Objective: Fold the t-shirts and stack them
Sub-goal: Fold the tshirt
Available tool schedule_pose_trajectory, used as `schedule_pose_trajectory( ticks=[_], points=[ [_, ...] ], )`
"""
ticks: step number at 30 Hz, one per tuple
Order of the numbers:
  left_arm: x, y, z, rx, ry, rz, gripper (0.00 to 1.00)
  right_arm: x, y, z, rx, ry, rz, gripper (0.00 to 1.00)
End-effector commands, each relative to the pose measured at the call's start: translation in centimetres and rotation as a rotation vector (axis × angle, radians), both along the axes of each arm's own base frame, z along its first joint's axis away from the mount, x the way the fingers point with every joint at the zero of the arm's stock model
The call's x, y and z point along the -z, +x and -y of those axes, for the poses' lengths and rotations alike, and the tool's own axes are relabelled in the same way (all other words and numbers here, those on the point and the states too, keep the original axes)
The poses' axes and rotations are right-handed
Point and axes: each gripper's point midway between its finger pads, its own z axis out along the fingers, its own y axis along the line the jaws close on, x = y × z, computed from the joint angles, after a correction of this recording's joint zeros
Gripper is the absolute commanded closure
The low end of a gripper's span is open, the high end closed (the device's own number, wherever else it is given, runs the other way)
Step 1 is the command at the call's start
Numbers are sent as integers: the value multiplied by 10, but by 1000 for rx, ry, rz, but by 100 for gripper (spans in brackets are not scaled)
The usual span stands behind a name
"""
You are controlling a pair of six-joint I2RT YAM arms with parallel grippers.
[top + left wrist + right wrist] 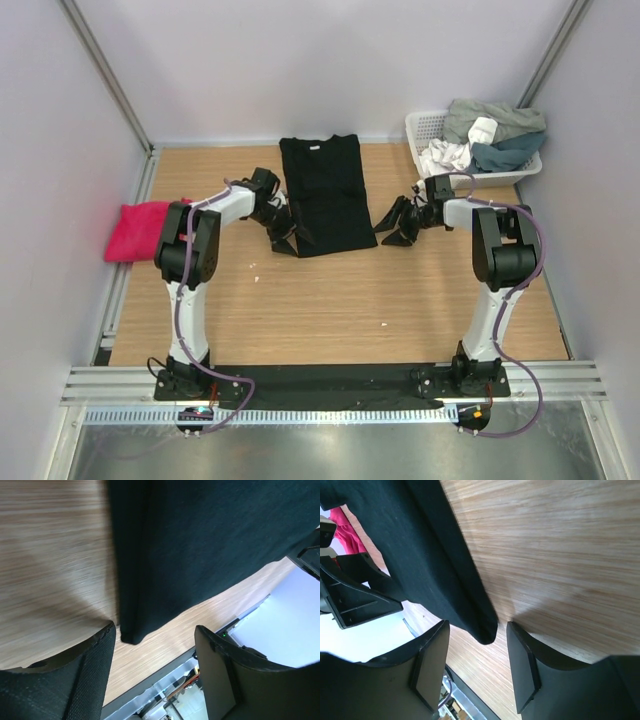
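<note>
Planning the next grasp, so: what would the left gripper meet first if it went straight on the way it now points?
Probably the black t-shirt, whose near corner sits framed by the open left gripper; depth is unclear.

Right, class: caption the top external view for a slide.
Open left gripper and open right gripper flank the black t-shirt at its near corners; pink t-shirt far left, basket back right.

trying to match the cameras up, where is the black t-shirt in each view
top external: black t-shirt lies flat at the back middle of the table.
left wrist: black t-shirt fills the upper right, one corner reaching low centre.
right wrist: black t-shirt runs down the upper left, one corner at low centre.
shared landmark: the wood-grain table under it.
</note>
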Motion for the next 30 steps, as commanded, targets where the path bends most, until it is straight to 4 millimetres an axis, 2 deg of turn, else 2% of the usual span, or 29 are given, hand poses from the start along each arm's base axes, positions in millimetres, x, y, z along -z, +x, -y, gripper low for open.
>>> schedule_pose_trajectory(
  ticks=[1, 3, 7, 11, 13, 14, 15, 16, 20, 22, 23, 25, 27, 30],
  points=[
    [5, 8, 11, 8, -21, 16, 35, -1, 9, -5, -16, -8, 35, 45],
    [6, 6, 10, 6, -20, 7, 38, 2, 7, -6, -21, -8, 29, 48],
    [7, -1, 10, 7, -21, -12, 56, 2, 7, -10, -25, 6, 33, 52],
    [7, -5, 8, -1, -24, -23, 65, -1, 8, -14, -35, 17, 48, 58],
    [6, -4, 9, -2, -25, -20, 75, 0, 5, -16, -40, 20, 42, 63],
    [6, -4, 9, -1, -24, -18, 81, -2, 4, -17, -44, 24, 46, 70],
    [5, -4, 8, -3, -24, -15, 92, -3, 3, -17, -48, 26, 46, 72],
    [4, -4, 9, -2, -22, -12, 99, -7, 3, -17, -50, 28, 53, 75],
    [-10, -5, 8, 1, -25, 15, 100, -23, -4, -16, -59, 27, 74, 82],
    [-20, -6, 7, 2, -33, 33, 100, -29, -12, -16, -59, 30, 74, 82],
    [-29, -7, 7, 3, -40, 52, 100, -39, -14, -15, -58, 33, 92, 83],
    [-40, -8, 6, 9, -50, 83, 100, -44, -23, -15, -61, 38, 96, 85],
    [-57, -10, 5, 17, -62, 127, 100, -59, -28, -14, -56, 41, 129, 97],
    [-75, -15, 4, 27, -72, 173, 100, -70, -43, -13, -48, 46, 141, 99]
  ],
)
